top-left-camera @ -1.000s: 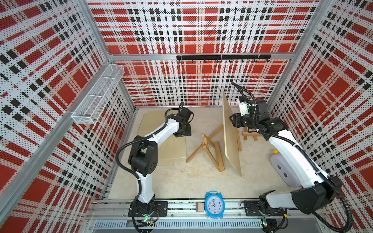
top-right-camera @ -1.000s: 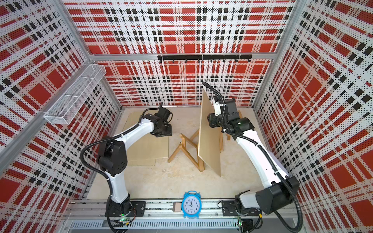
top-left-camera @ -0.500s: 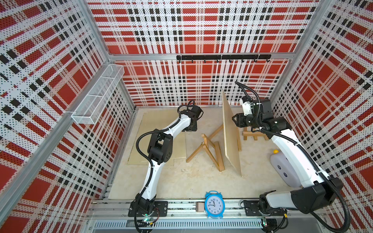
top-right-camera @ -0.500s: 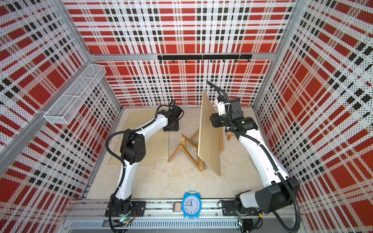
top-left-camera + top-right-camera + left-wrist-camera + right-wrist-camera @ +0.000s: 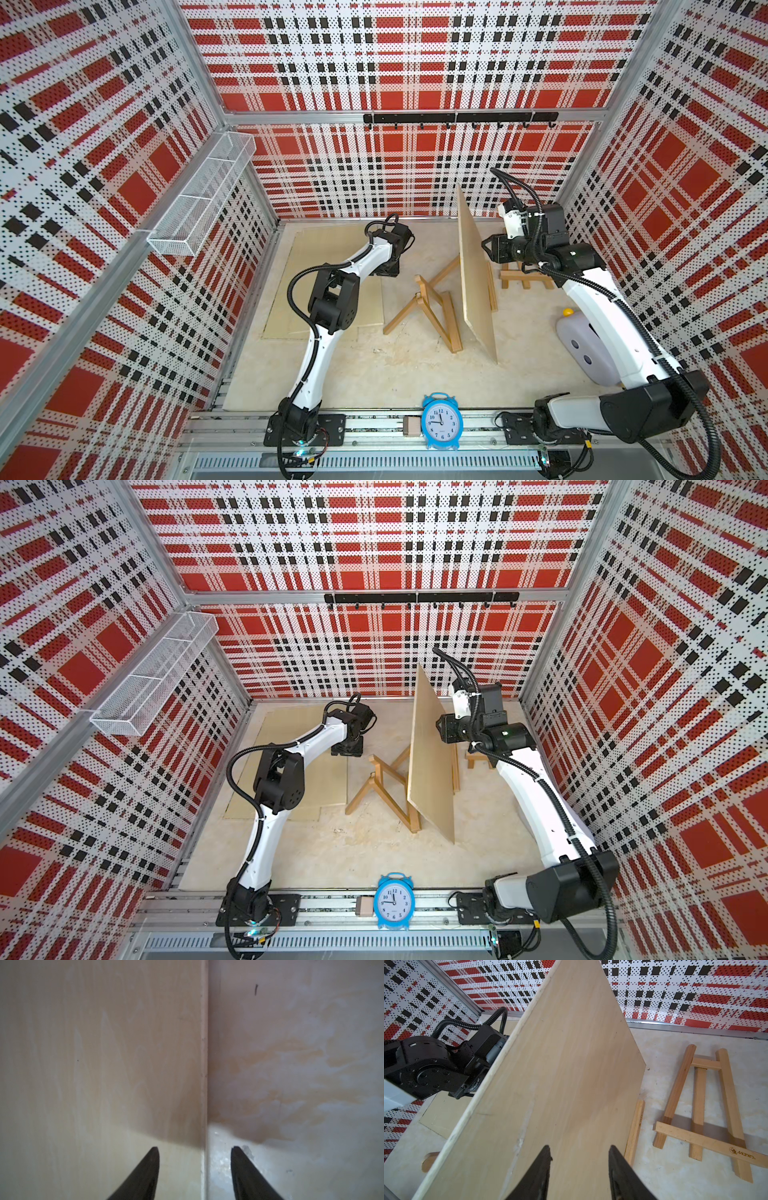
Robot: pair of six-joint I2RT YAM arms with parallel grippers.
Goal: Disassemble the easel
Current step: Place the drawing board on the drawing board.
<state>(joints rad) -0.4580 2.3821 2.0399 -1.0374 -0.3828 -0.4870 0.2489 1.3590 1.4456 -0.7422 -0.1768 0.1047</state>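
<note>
Left hand (image 5: 195,1147) spread, empty, over flat board (image 5: 99,1068); right hand (image 5: 579,1146) likewise (facing upright board (image 5: 566,1059)).

We find the board (image 5: 476,282) standing on edge, tilted, at mid-table. The right gripper (image 5: 487,248) sits at the board's right face; contact cannot be confirmed. A wooden easel (image 5: 432,309) lies splayed just left of the board. A smaller easel (image 5: 525,279) lies flat to its right. The left gripper (image 5: 386,271) points down over a flat panel (image 5: 324,266), well left of the board. A clock (image 5: 441,422) stands well in front.
</note>
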